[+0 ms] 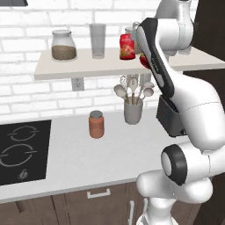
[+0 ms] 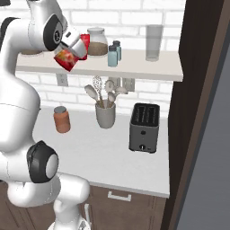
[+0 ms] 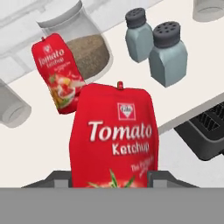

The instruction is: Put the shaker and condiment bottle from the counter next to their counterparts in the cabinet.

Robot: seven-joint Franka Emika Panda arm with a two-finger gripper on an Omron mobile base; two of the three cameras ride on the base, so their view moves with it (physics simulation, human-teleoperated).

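Gripped between the fingers of the gripper point(image 3: 113, 179) in the hand view is the condiment bottle point(image 3: 114, 135), a red ketchup pack whose lower part sits between the two dark tips. Beyond it on the cabinet point(image 3: 48, 131) stands its counterpart, a second red bottle point(image 3: 56, 74), beside a glass jar point(image 3: 78, 41) with a dark filling, and further along stand two pale blue shakers point(image 3: 168, 54), close together, one just behind the other. A black toaster point(image 3: 205, 131) shows below the shelf edge. From the left base view, the arm crosses in front of the shelf; the second red bottle point(image 1: 127, 46) stands near the middle of the cabinet point(image 1: 52, 68), with a drinking glass point(image 1: 97, 40) and a jar point(image 1: 63, 45) toward its left end, while a sliver of the held bottle point(image 1: 143, 60) shows at the front edge. On the desk point(image 1: 88, 158) below stand an orange-brown jar point(image 1: 96, 124) and a utensil holder point(image 1: 132, 110). From the right base view, the gripper point(image 2: 72, 51) holds the tilted bottle point(image 2: 65, 58) at the shelf's front edge, left of the shakers point(image 2: 113, 55).
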